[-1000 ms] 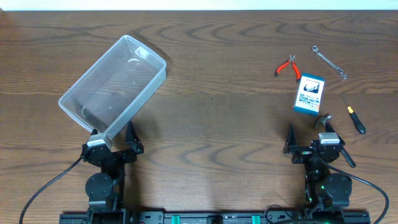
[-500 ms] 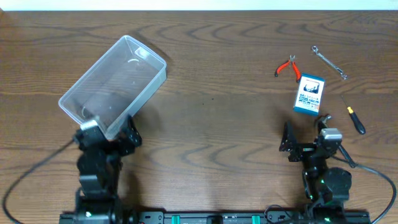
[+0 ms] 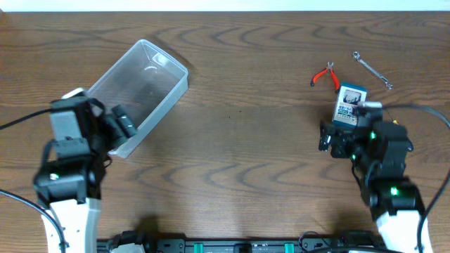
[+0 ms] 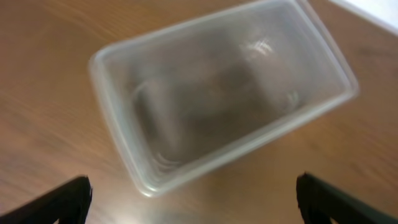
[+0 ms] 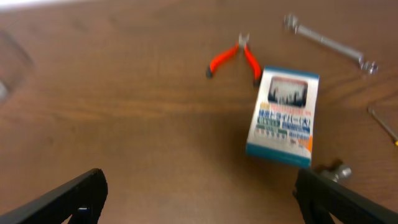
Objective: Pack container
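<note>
At ten o'clock on the surface (image 3: pixel 239 140) sits the container (image 3: pixel 144 84), clear, round-cornered, slanted; the left arm (image 3: pixel 70 133) covers its near corner. Left pincer (image 4: pixel 193 202) and right pincer (image 5: pixel 202 196) both spread wide.

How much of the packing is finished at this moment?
Nothing done: the clear plastic rectangular bin is empty. Nothing in hand: the left hand and right hand are open, holding nothing. Left: red-handled pliers, silver wrench and blue-and-white box lie outside it.

Brown wooden table (image 3: pixel 239 140), clear container (image 3: pixel 140 88) left, pliers (image 5: pixel 241 50), wrench (image 5: pixel 328 43), blue-and-white box (image 5: pixel 283 115) right
</note>
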Robot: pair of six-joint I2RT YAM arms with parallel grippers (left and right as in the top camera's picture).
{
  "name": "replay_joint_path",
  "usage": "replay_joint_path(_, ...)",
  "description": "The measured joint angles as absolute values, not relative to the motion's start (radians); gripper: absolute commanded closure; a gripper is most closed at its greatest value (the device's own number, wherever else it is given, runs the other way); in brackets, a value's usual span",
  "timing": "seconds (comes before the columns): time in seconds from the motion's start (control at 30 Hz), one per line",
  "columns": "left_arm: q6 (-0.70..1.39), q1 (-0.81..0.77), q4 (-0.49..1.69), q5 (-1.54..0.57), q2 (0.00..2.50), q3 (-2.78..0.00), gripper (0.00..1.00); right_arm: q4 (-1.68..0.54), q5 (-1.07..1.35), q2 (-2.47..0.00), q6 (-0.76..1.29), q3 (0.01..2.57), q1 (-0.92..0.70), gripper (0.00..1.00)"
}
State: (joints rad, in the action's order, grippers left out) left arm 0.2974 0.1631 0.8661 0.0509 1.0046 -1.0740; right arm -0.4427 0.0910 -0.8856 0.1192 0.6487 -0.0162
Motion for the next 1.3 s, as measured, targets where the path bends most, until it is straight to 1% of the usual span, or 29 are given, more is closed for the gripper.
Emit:
replay_joint_path(0.13,0.325,0.289,0.991,0.048,1.047,-1.155,0.02,-0.534,0.127,-1.021,0.100,0.765,-0.016,0.01)
replay_joint_path(0.2,0.335,0.339,1.013,0.044,1.054,-1.171,0.02,-0.530,0.165,-1.061,0.097,0.793,-0.016,0.01)
replay_joint_path(0.3,0.338,0.374,1.004,0.037,1.055,-1.173,0.02,-0.507,0.211,-1.093,0.098,0.803,-0.016,0.01)
replay_joint_path(0.43,0.332,0.405,0.923,0.027,1.086,-1.176,0.02,-0.514,0.234,-1.144,0.122,0.804,-0.016,0.01)
replay_joint_path(0.53,0.333,0.426,0.889,0.014,1.168,-1.180,0.02,-0.517,0.239,-1.192,0.153,0.804,-0.016,0.01)
replay_joint_path(0.8,0.337,0.455,0.878,-0.009,1.462,-1.183,0.02,-0.524,0.245,-1.207,0.184,0.804,-0.016,0.01)
replay_joint_path(1.07,0.337,0.455,0.831,-0.019,1.576,-1.183,0.01,-0.539,0.248,-1.207,0.191,0.804,-0.016,0.01)
replay_joint_path(1.1,0.337,0.455,0.827,-0.020,1.587,-1.183,0.02,-0.539,0.248,-1.207,0.191,0.804,-0.016,0.01)
replay_joint_path(1.13,0.337,0.455,0.825,-0.019,1.598,-1.183,0.06,-0.540,0.248,-1.207,0.192,0.804,-0.016,0.01)
replay_joint_path(1.2,0.339,0.455,0.825,-0.020,1.617,-1.183,0.21,-0.541,0.248,-1.207,0.194,0.804,-0.016,0.01)
replay_joint_path(1.27,0.345,0.455,0.826,-0.020,1.633,-1.183,0.33,-0.542,0.248,-1.207,0.194,0.804,-0.016,0.01)
replay_joint_path(1.3,0.348,0.455,0.826,-0.021,1.637,-1.183,0.36,-0.542,0.248,-1.207,0.194,0.804,-0.016,0.01)
